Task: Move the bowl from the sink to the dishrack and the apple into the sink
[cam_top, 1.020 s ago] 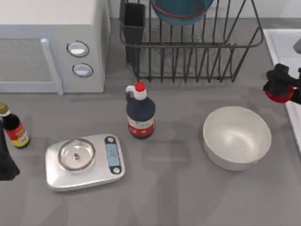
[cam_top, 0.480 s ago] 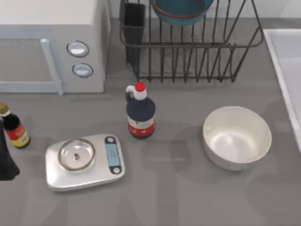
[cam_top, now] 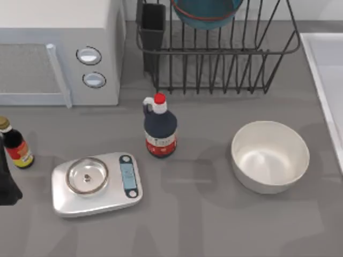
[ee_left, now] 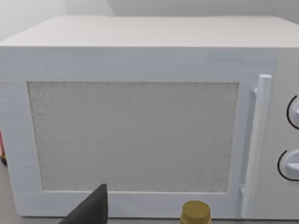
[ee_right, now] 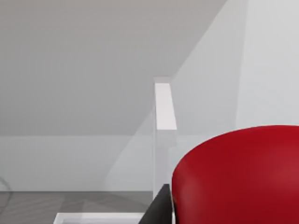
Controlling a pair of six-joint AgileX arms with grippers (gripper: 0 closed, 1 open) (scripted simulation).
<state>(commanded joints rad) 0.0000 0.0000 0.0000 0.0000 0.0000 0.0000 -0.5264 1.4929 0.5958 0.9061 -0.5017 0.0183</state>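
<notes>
In the right wrist view the apple (ee_right: 238,175) is sitting close against the camera, glossy, deep red and rounded, with a dark finger (ee_right: 159,207) of the right gripper lying along its side and touching it; whether the gripper is clamped on the fruit or merely beside it cannot be told. Beyond the apple a pale raised rim of the sink (ee_right: 164,105) is showing, along with grey wall. At the top view's right edge the sink (cam_top: 321,64) is lying as a pale white-grey basin with a light rim. The left arm is resting parked at the left edge of the desk (cam_top: 203,225), its dark body (cam_top: 6,182) just beside a small brown sauce bottle (cam_top: 16,144); in the left wrist view a dark finger (ee_left: 91,207) is pointing toward the white microwave (ee_left: 135,135), and the gripper's spread cannot be told. The bowl (cam_top: 206,12), teal-blue with a thin red band near its rim, is standing in the black wire dishrack (cam_top: 225,53) at the back. Farther out, a dark bottle with a red cap (cam_top: 159,128), a silver scale (cam_top: 96,182) and a white bowl (cam_top: 270,155) are sitting on the desk.
</notes>
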